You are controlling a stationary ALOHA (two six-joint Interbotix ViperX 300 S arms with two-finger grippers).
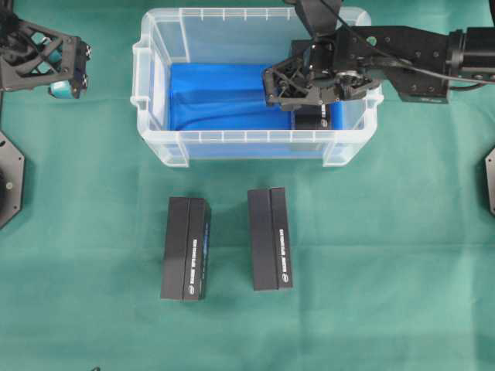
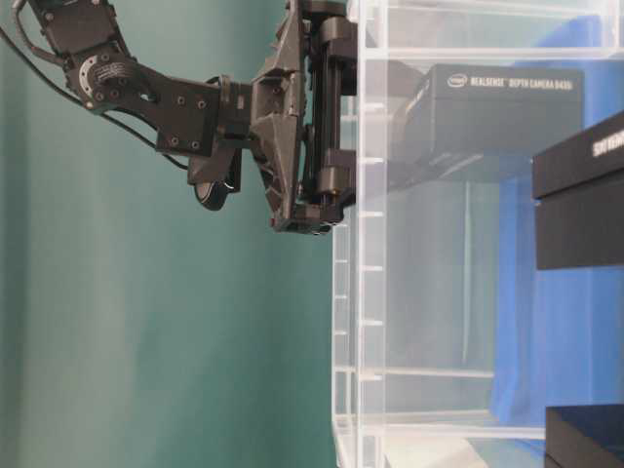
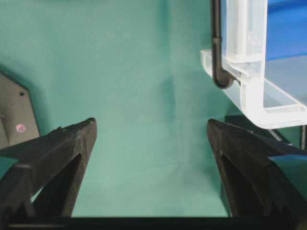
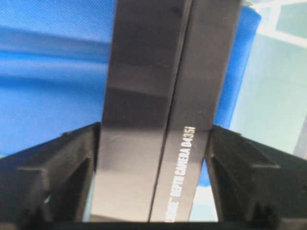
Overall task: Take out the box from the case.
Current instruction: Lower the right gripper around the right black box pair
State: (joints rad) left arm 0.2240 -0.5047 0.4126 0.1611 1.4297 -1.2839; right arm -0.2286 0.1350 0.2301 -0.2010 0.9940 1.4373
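Your right gripper (image 4: pixel 153 139) is down inside the case (image 1: pixel 158 135), at its right end, and the box (image 4: pixel 158 110) you want stands directly between the two fingers (image 4: pixel 72 163). In the right wrist view each inner face sits at or just off a side of the box, so I judge the claw to be closing on it, but I cannot tell whether it has a firm grasp yet. The long axis of the box runs straight away from the claw, along the fingers rather than across them, so the jaws bear on its narrow width, which suits a clean pinch. From table level the box shows through the clear wall, lying against the blue sheet (image 1: pixel 216 97) that lines the floor of the case. Apart from the box, that sheet is all I can see in the case. Two similar black boxes (image 1: pixel 186 247) already lie on the green cloth (image 1: pixel 387 270) just in front of the case. Your left gripper (image 3: pixel 151 139) hangs spread wide and holding nothing, outside the case's left end, so the right arm is plainly the nearer one.
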